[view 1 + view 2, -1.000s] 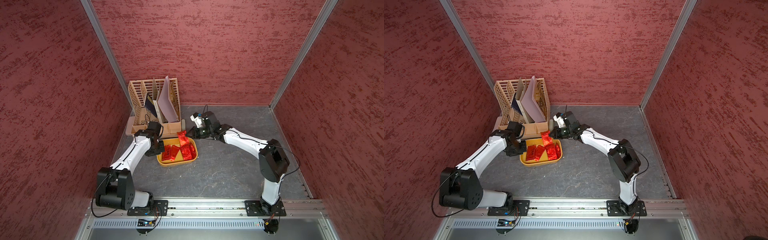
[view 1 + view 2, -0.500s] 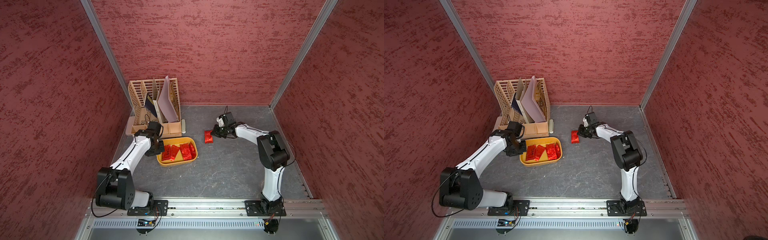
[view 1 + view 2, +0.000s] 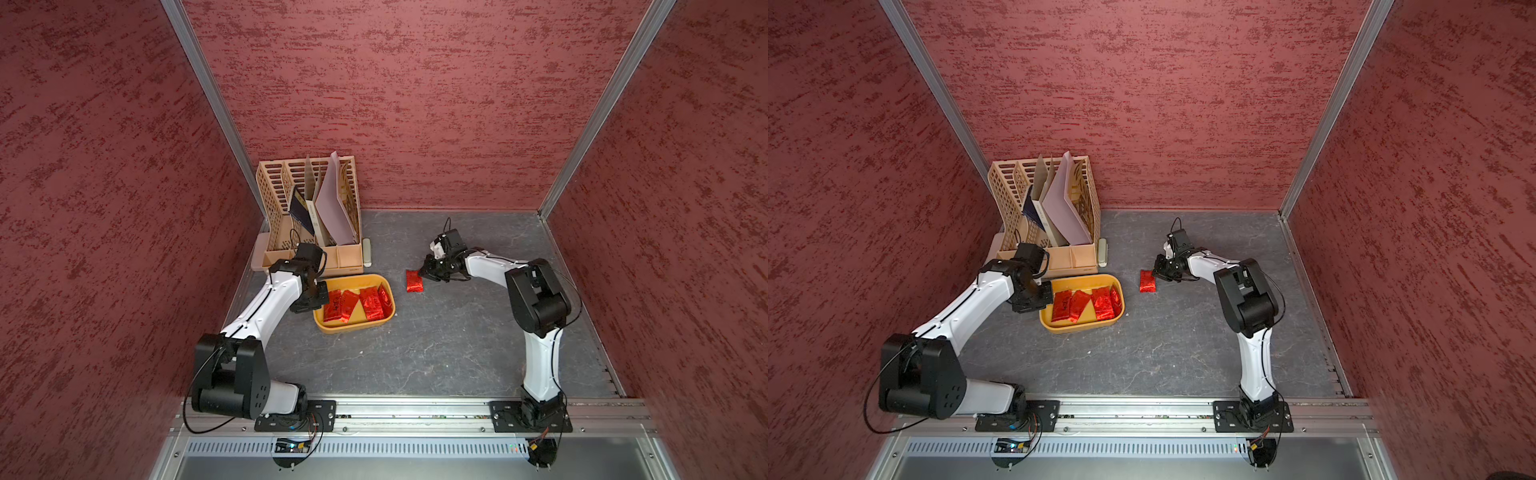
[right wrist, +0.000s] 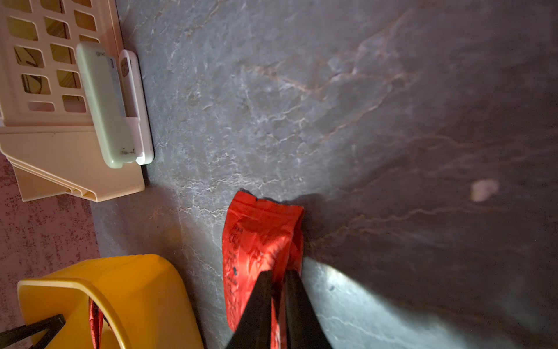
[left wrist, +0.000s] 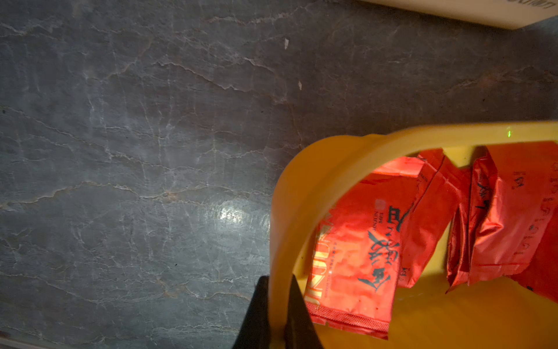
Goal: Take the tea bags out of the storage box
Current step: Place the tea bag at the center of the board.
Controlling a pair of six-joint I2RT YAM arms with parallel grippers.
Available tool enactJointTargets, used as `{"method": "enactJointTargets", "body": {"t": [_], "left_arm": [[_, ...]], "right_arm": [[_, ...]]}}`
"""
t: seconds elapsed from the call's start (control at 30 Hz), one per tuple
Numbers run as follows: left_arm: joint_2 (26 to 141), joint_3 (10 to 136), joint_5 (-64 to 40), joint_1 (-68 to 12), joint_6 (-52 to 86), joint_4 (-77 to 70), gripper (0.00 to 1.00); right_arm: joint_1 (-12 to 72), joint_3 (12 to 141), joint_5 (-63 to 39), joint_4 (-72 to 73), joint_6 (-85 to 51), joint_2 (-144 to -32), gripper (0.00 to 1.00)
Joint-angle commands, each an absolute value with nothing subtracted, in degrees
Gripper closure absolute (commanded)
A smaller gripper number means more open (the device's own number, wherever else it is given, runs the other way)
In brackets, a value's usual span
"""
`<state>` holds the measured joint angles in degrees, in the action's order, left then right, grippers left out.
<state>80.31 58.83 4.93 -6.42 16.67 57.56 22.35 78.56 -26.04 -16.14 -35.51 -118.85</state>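
Note:
The mustard-yellow storage box sits on the grey floor in front of the rack, with several red foil tea bags lying in it. My left gripper is shut on the box's left rim, one finger inside and one outside. To the right of the box, one tea bag lies on the floor. My right gripper is low at its right edge, fingers barely apart with a raised fold of the foil between them.
A beige slotted file rack with papers stands at the back left, against the wall. A small pale green and white device leans on its right side. Red walls enclose the floor on three sides.
My right arm carried one tea bag from above the box to the right and lowered it onto the floor. The left gripper and the box have stayed put.

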Motion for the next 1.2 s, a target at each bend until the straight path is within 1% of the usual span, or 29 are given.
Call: {"method": "enactJointTargets", "body": {"t": [0.0,0.07,0.13,0.17,0.23,0.33,0.47,0.53,0.67,0.93,1.03,1.17], "left_arm": [[81.0,58.7,5.0,-6.2,16.8,57.1,1.00],[81.0,58.7,5.0,-6.2,16.8,57.1,1.00],[80.9,58.7,5.0,-6.2,16.8,57.1,1.00],[80.9,58.7,5.0,-6.2,16.8,57.1,1.00],[80.9,58.7,5.2,-6.2,16.9,57.2,1.00],[80.7,58.6,5.2,-6.2,16.9,57.1,1.00],[80.6,58.7,5.0,-6.2,16.8,57.1,1.00],[80.5,58.5,5.0,-6.2,16.8,57.1,1.00],[80.6,58.6,5.3,-6.2,16.9,57.1,1.00],[80.3,58.6,5.2,-6.4,16.9,57.0,1.00],[80.3,58.5,5.2,-6.5,16.9,57.1,1.00],[80.2,58.4,5.2,-6.6,16.8,57.0,1.00]], "right_arm": [[22.3,77.8,-26.1,-15.1,-35.6,-118.4,0.79],[22.3,77.3,-25.5,-15.0,-35.5,-117.2,0.65],[22.2,76.4,-24.4,-14.8,-35.0,-115.5,0.55],[22.1,75.9,-23.6,-15.1,-34.5,-114.5,0.52],[22.0,74.4,-22.2,-13.9,-34.2,-112.2,0.51],[22.0,71.2,-24.2,-8.6,-34.5,-109.7,0.54],[22.1,68.8,-32.4,0.3,-38.5,-110.0,0.65],[22.4,68.7,-36.5,4.0,-40.9,-111.6,0.68],[22.9,70.8,-41.9,9.0,-45.0,-116.7,0.68],[23.0,74.2,-46.4,13.3,-51.8,-126.2,0.70],[22.9,74.0,-46.1,12.2,-51.9,-127.0,0.71],[22.9,73.2,-45.9,12.8,-51.3,-125.2,0.70]]}}
